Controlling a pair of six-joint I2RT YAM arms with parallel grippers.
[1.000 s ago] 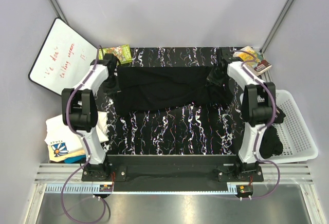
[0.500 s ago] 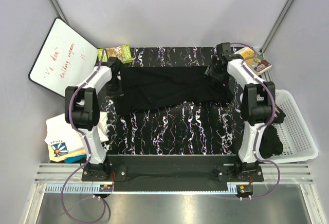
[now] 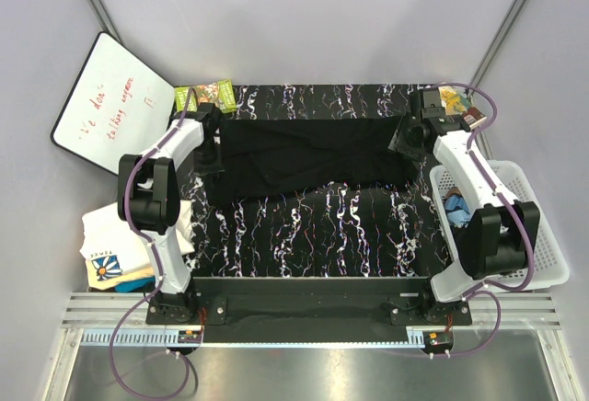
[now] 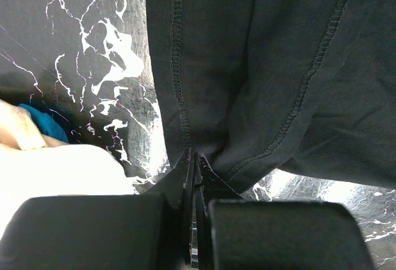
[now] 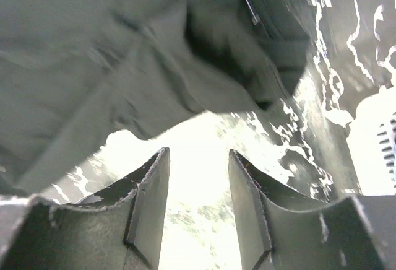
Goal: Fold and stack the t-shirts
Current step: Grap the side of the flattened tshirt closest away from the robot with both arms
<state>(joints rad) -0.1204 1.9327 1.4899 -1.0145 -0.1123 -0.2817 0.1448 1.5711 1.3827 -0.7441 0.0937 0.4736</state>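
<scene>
A plain black t-shirt (image 3: 308, 154) lies spread across the back of the black marbled table (image 3: 313, 235). My left gripper (image 3: 211, 151) is at the shirt's left edge. The left wrist view shows that gripper (image 4: 197, 158) shut on a stitched hem of the black t-shirt (image 4: 260, 65). My right gripper (image 3: 406, 134) hovers at the shirt's right end. In its wrist view the gripper (image 5: 198, 155) stands open with only bright table between the fingers, and the black t-shirt (image 5: 111, 59) lies just beyond the tips. White t-shirts (image 3: 106, 235), one with a blue-and-yellow print (image 3: 106, 266), are piled left of the table.
A white slatted basket (image 3: 538, 235) holding blue cloth (image 3: 455, 208) stands at the right, partly under my right arm. A whiteboard (image 3: 109, 102) leans at the back left. A green box (image 3: 207, 96) and a book (image 3: 456, 102) sit at the table's back corners.
My right gripper has opened, let go of the black t-shirt's right end and swung right, its elbow now over the basket. The left gripper stays shut on the hem and has shifted slightly right.
</scene>
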